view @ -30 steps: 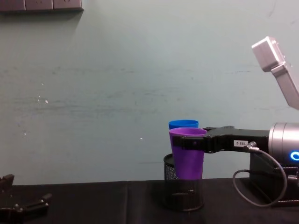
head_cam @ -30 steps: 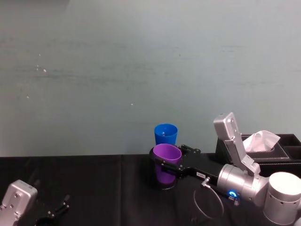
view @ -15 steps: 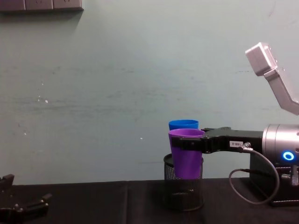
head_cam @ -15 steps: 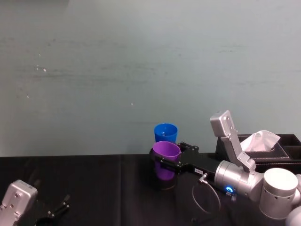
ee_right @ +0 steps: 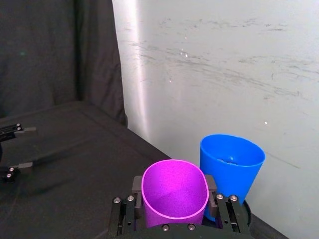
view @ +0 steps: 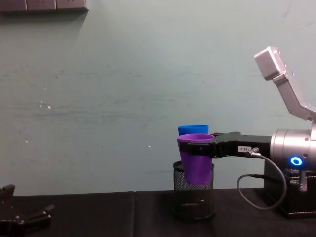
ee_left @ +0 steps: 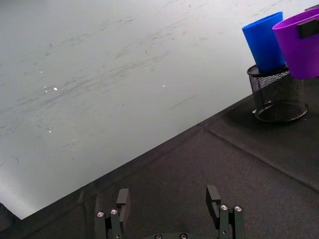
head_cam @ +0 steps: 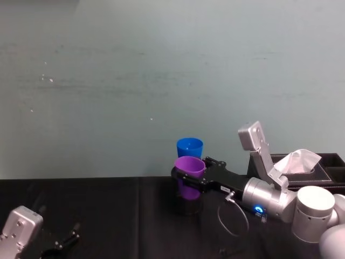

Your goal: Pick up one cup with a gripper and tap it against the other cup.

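My right gripper [view: 197, 148] is shut on the purple cup [view: 196, 170] just below its rim and holds it upright in the air, in front of the black wire-mesh holder [view: 193, 200]. The blue cup [view: 193, 130] stands directly behind it, its base in the mesh holder [ee_left: 277, 97]. In the right wrist view the purple cup [ee_right: 174, 196] sits between the jaws with the blue cup [ee_right: 232, 167] close behind; I cannot tell whether they touch. My left gripper [ee_left: 169, 204] rests open, low on the table at the near left.
A black tissue box [head_cam: 304, 164] with a white tissue stands at the right, behind my right arm. A cable loop [head_cam: 232, 220] hangs under the right wrist. Black cloth [ee_left: 209, 164] covers the table, and a pale wall rises close behind the cups.
My right gripper has carried the purple cup forward and slightly up, closer to the blue cup. The left arm has not moved.
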Tool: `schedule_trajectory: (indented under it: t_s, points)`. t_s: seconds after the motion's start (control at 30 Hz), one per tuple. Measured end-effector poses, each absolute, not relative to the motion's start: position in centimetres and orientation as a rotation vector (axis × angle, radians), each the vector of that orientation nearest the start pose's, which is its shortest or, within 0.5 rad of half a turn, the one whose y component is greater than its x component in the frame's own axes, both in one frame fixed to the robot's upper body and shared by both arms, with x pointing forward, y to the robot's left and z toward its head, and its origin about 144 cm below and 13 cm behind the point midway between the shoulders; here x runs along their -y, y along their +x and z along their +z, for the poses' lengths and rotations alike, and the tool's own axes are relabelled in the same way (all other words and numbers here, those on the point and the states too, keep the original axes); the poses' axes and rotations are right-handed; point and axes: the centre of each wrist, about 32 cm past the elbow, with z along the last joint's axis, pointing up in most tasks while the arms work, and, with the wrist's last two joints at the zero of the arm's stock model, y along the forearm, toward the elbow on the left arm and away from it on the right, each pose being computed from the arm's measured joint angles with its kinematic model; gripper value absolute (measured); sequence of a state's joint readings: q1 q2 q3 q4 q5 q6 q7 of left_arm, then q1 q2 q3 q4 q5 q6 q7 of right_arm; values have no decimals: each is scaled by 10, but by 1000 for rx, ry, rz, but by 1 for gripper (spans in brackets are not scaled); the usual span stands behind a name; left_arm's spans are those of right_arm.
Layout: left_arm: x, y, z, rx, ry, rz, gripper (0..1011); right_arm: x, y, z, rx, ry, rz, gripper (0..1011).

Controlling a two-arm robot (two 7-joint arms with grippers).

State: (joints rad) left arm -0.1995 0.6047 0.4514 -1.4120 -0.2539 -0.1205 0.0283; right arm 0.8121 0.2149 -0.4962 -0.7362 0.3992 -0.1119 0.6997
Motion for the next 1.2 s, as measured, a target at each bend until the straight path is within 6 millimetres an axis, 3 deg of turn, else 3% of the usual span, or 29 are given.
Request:
schedule_trajectory:
  t_s: [1.2]
  points:
    - [-310,489,1140,285,304,1248,1000,237,663,1211,53,-75,-705,726]
